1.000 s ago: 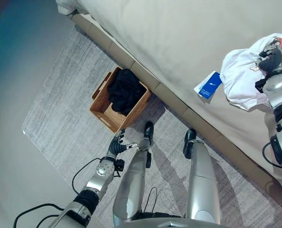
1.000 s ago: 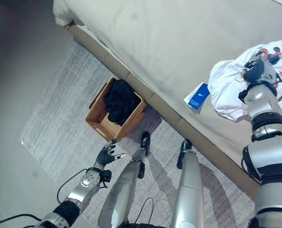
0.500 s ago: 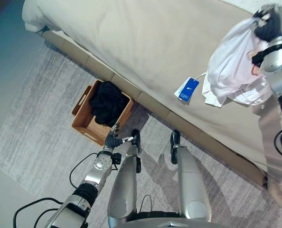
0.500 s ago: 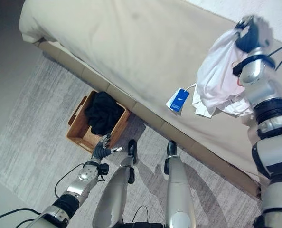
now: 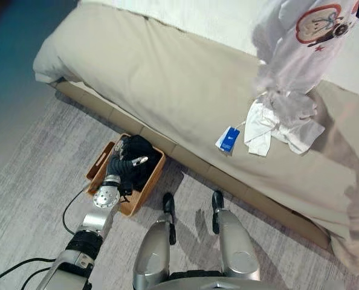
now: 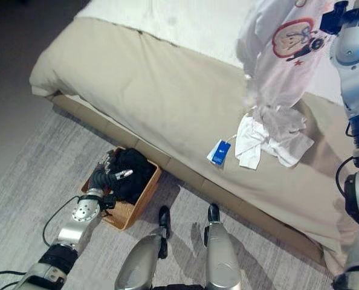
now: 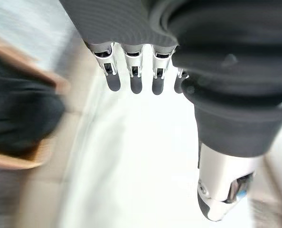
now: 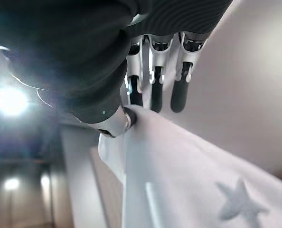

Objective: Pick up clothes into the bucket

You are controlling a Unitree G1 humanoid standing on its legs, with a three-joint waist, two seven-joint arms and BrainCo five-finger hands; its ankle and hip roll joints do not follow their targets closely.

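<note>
My right hand [image 6: 335,16] is raised high at the upper right, shut on a white T-shirt [image 6: 280,57] with a round printed picture. The shirt hangs down from the hand and its lower end still rests bunched on the bed [image 5: 280,121]. In the right wrist view the curled fingers [image 8: 153,90] and thumb pinch the white cloth [image 8: 179,185]. A brown woven basket [image 5: 138,199] stands on the rug against the bed's base, with black clothes [image 5: 137,163] inside. My left hand [image 5: 122,166] hovers over the basket, open, fingers [image 7: 131,76] straight and holding nothing.
A wide bed with a beige cover [image 5: 167,84] fills the upper part. A blue card tag [image 5: 229,139] lies on the bed by the shirt's lower end. A grey rug [image 5: 34,181] covers the floor around the basket.
The right hand has lifted the white T-shirt from the bed until most of it hangs in the air. The left hand has come up from the rug to over the basket. The camera has tilted.
</note>
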